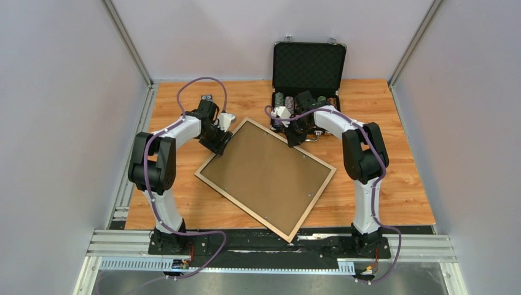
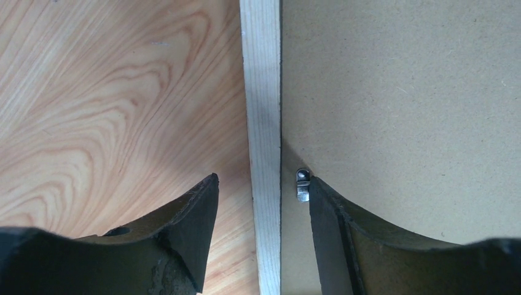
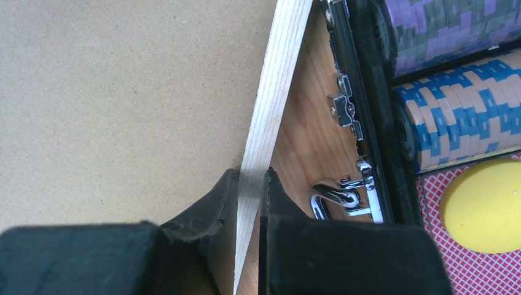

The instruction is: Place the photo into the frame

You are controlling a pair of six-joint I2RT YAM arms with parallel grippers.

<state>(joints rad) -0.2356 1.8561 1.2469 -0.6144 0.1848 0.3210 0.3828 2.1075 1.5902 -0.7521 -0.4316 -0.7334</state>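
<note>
The frame [image 1: 242, 209] lies back-up and skewed at mid-bench [image 1: 399, 184], with the brown backing panel [image 1: 267, 175] seated in it; the photo is not in view. The right tool [image 3: 250, 178] pinches the rail facing the far right corner, beside the chip case [image 1: 309, 67]. The left tool [image 2: 261, 181] straddles the rail facing the left edge, jaws apart, beside a retaining tab [image 2: 302, 184]. Judged step: securing the frame. The next move calls for a square pinch on the rail, clear of the tab.

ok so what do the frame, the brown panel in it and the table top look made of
Frame: pale wood, seemingly unvarnished; fine straight grain, matte.
Brown panel: likely hardboard or fibreboard; even speckled surface, no grain, dull.
Table top: wood or a wood-print laminate, hard to tell; bold swirling grain, slight sheen.
</note>
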